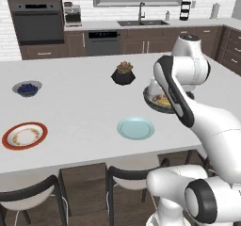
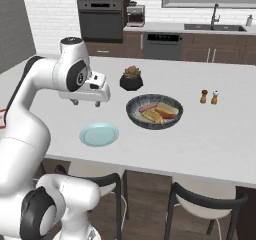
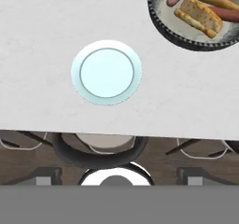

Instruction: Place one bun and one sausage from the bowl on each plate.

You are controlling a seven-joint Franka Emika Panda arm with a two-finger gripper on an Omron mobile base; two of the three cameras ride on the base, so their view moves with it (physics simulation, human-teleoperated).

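A big white kitchen counter (image 1: 80, 112) is seen. The dark bowl (image 2: 154, 112) with buns and sausages is set near the middle. The blue plate (image 2: 99, 134) is laid by the front edge, the orange-rimmed plate (image 1: 24, 135) at the front left corner. The gripper (image 2: 86, 103) is held wide open above the counter, with nothing in it.

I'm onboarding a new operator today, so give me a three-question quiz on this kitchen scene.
1. True or false: the teal plate already holds a bun.
2. Which sits nearest the bowl? A) berry bowl B) plant pot C) orange-rimmed plate
3. Fill in: the gripper is ____ and holds nothing.

Key: 1 false; 2 B; 3 open.
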